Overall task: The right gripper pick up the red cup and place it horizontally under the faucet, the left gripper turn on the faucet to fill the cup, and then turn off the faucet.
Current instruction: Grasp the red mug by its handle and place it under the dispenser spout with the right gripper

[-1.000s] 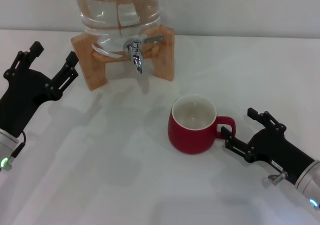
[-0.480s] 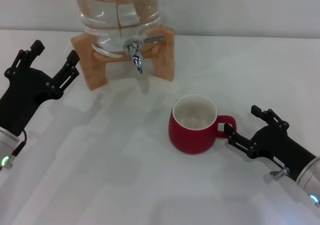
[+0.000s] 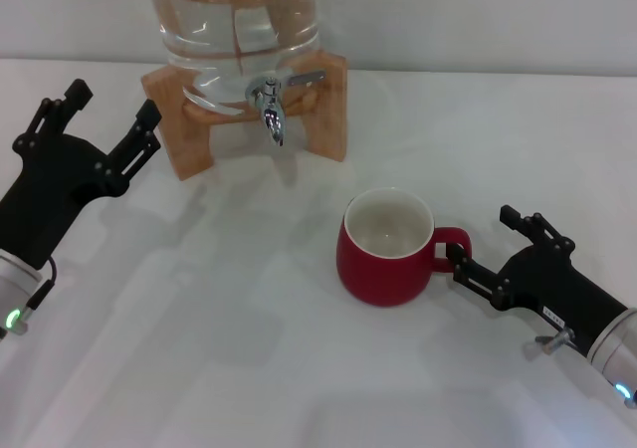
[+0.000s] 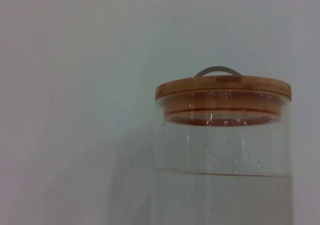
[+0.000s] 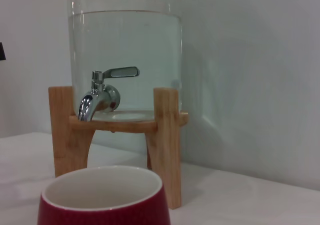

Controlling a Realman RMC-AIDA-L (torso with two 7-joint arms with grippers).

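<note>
The red cup stands upright on the white table, cream inside showing, with its handle pointing toward my right gripper. That gripper is open, and the tip of its nearer finger lies right at the handle. I cannot tell if it touches. The right wrist view shows the cup's rim close below. The chrome faucet hangs from the glass jar behind the cup, its lever level. My left gripper hangs open left of the wooden stand, holding nothing.
The jar holds water and has a wooden lid. A white wall rises right behind it. The stand's legs rest on the table behind the cup.
My right gripper has shifted slightly right and turned a little by the cup's handle. The left gripper has crept a little to the right. The cup has stayed put.
</note>
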